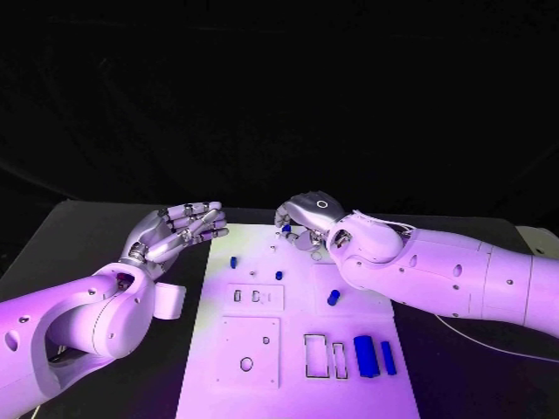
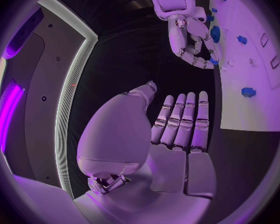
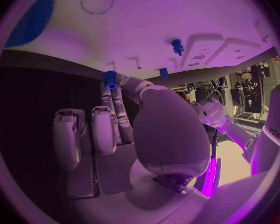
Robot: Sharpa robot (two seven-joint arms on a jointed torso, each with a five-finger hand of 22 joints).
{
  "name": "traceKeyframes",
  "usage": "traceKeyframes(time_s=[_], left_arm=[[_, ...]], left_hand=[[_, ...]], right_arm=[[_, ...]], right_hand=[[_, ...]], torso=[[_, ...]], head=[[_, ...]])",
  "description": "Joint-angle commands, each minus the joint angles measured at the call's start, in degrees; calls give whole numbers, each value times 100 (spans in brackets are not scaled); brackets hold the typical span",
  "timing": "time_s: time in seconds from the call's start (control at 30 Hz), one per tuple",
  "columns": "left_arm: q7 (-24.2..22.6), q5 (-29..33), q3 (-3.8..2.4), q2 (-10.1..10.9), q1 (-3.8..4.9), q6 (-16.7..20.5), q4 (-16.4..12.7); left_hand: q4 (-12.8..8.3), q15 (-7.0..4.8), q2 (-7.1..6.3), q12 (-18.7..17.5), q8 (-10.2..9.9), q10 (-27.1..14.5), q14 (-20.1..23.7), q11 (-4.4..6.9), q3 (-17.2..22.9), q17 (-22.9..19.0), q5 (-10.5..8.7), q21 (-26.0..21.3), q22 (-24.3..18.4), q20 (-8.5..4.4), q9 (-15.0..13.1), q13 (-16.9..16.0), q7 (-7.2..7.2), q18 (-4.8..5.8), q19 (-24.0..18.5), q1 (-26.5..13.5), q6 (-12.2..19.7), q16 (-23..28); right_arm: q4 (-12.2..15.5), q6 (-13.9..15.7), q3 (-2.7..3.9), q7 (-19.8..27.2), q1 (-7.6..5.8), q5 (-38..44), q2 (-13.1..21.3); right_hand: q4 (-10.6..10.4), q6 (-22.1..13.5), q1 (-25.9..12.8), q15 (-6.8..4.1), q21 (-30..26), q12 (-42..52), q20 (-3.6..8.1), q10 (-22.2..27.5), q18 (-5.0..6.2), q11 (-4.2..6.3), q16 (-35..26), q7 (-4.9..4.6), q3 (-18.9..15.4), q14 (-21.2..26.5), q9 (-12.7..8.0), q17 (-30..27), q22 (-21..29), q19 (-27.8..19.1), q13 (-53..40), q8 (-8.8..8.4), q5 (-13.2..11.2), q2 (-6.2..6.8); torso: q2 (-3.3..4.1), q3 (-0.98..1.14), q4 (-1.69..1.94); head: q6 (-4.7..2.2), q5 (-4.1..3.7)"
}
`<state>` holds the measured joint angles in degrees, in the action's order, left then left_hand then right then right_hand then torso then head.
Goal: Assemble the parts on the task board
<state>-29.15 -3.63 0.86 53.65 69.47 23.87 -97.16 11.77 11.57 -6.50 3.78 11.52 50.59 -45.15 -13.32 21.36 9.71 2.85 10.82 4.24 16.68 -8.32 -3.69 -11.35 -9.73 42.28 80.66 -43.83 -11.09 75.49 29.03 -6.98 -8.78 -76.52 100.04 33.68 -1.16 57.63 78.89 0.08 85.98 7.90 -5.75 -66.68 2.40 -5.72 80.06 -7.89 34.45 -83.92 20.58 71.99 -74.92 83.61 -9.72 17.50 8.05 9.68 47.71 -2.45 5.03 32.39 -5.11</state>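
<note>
While you look at the head view, the task board runs from centre to the bottom edge, w/ the black table around it. Your left hand sits left of centre, just off the board's upper left corner, palm facing you, fingers straight and close together, holding nothing. Your right hand is just right of centre over the board's top edge, fingers curled down; the right wrist view shows a small blue gear-like part pinched at its fingertips. Two long blue parts stand side by side in the board's lower right. Another blue part lies mid-board, and a blue peg nr the board's upper left.
</note>
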Motion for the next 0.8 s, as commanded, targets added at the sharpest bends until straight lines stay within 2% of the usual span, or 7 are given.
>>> traceKeyframes(time_s=[0.03,0.2,0.33,0.8], left_arm=[[-73,9,-5,-3,9,-83,-23],[-71,9,-5,6,12,-82,-33],[-67,10,-5,12,17,-82,-34],[-60,10,-5,38,33,-76,-35]], left_hand=[[-5,-3,44,-8,-27,-41,9,-11,24,-5,6,-10,-6,-3,8,5,-482,72,-20,-32,14,27],[-5,-3,44,-8,-27,-41,9,-11,24,-5,6,-10,-6,-3,8,5,-482,72,-20,-32,14,27],[-5,-2,38,-8,-29,-43,8,-12,22,-6,6,-11,-8,-3,9,5,-481,73,-21,-42,13,30],[-4,-1,35,-8,-34,-45,10,-13,22,-7,6,-12,-9,-3,12,5,-482,74,-21,-47,25,33]], right_arm=[[-41,165,2,50,1,-9,-41],[-98,176,2,79,13,-42,-98],[-116,159,1,105,30,-73,-127],[-126,49,-6,135,66,-167,-182]], right_hand=[[23,-22,-27,-43,26,4,7,-188,-102,161,1,-12,6,-266,10,-11,-910,297,-175,19,14,-12],[23,-23,-28,-43,45,4,7,-187,-109,161,-2,-12,7,-264,11,-18,-941,314,-176,19,15,-13],[23,-23,-29,-43,52,4,7,-188,-112,160,-2,-12,7,-264,12,-18,-951,321,-176,19,15,-14],[23,-27,-36,-42,62,4,6,-189,-115,159,-9,-14,10,-260,16,-32,-967,329,-180,17,22,-18]], torso=[[4,-4,10],[18,2,4],[16,-5,7],[26,-8,8]], head=[[5,-10],[20,16],[50,14],[61,32]])
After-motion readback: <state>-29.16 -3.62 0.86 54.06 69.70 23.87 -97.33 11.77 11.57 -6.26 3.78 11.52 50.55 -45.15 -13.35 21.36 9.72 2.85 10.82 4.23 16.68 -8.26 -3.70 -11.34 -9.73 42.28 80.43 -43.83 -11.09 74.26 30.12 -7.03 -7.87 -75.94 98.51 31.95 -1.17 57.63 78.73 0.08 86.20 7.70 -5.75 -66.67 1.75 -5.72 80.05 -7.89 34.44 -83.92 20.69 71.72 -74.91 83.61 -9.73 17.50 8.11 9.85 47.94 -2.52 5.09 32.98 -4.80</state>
